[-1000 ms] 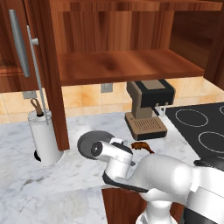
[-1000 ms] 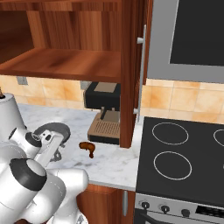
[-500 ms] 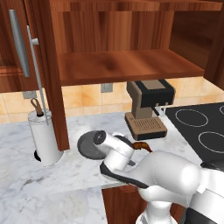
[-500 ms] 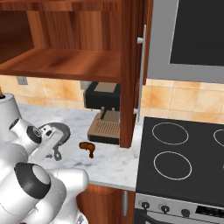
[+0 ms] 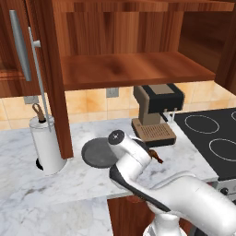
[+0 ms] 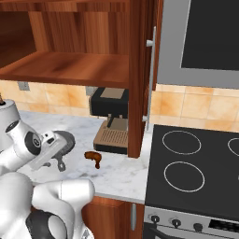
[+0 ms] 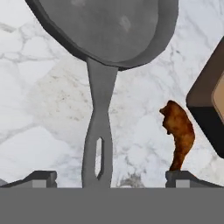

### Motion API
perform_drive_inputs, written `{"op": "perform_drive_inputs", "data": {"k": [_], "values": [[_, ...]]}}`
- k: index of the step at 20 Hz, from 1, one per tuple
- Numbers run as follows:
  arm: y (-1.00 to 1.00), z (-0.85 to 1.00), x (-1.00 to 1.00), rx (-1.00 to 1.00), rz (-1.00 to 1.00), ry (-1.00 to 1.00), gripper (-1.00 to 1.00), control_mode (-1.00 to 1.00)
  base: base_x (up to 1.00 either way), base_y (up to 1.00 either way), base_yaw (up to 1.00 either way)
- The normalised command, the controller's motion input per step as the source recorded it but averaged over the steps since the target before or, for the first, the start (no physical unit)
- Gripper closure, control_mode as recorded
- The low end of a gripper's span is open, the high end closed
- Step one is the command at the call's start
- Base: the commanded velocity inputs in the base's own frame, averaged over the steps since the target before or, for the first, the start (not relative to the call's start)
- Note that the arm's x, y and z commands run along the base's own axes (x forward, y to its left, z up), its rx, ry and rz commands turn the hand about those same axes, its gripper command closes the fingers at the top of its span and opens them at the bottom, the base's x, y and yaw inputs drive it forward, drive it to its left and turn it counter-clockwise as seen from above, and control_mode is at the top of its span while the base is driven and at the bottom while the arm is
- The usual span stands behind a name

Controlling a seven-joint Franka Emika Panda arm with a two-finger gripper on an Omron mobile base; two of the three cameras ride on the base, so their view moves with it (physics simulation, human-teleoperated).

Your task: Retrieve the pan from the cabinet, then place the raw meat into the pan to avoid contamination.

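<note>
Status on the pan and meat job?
Done: the pan is out of the cabinet and sits on the counter. In hand: nothing; the tool is open, its tips either side of the pan's handle. Left: the meat lies on the counter beside the pan and has yet to go in.

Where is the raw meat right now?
The small reddish-brown drumstick-shaped raw meat lies on the white marble counter, between the shallow dark grey frying pan and the brown coffee machine, outside the pan.
</note>
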Motion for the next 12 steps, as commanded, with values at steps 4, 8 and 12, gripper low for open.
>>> {"op": "perform_drive_inputs", "data": {"k": [4, 8, 12], "values": [[-0.47, 0.19, -0.21, 0.00, -0.19, -0.11, -1.00, -1.00, 0.00, 0.00, 0.00], [-0.59, 0.16, 0.00, 0.13, -0.24, 0.00, -1.00, -1.00, 0.00, 0.00, 0.00], [-0.59, 0.33, 0.00, 0.25, -0.21, 0.00, -1.00, -1.00, 0.00, 0.00, 0.00]]}}
